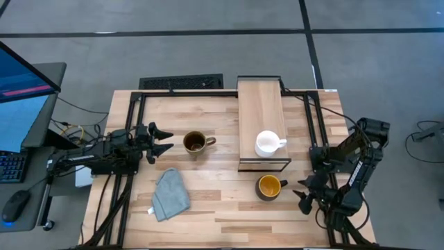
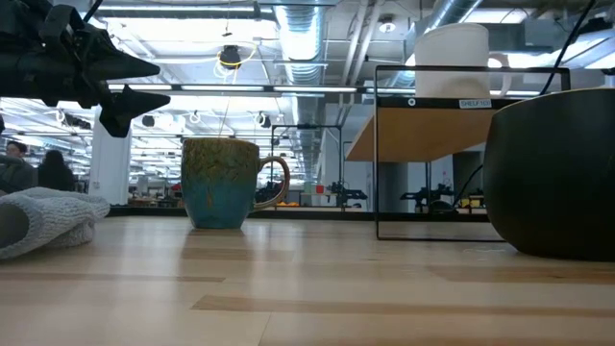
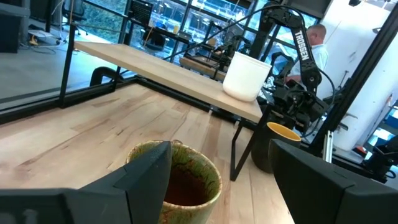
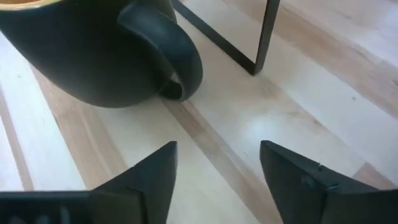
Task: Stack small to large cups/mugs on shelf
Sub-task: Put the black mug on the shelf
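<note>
The small white mug (image 1: 267, 144) stands on its base at the near end of the shelf (image 1: 260, 111), handle toward the table's right; it also shows in the low view (image 2: 452, 60). The dark mug with the yellow inside (image 1: 270, 186) stands on the tabletop just in front of the shelf, handle (image 4: 180, 59) toward my right gripper (image 1: 303, 194). That gripper is open, tilted down, a short way right of the handle. The olive-brown mug (image 1: 195, 143) stands left of the shelf. My left gripper (image 1: 168, 140) is open and level, just left of it.
A crumpled grey cloth (image 1: 170, 194) lies on the table near the left front. A black keyboard (image 1: 182, 82) sits at the far edge. The shelf's dark frame leg (image 4: 264, 37) stands just beyond the dark mug. People (image 3: 320, 34) show in the room behind.
</note>
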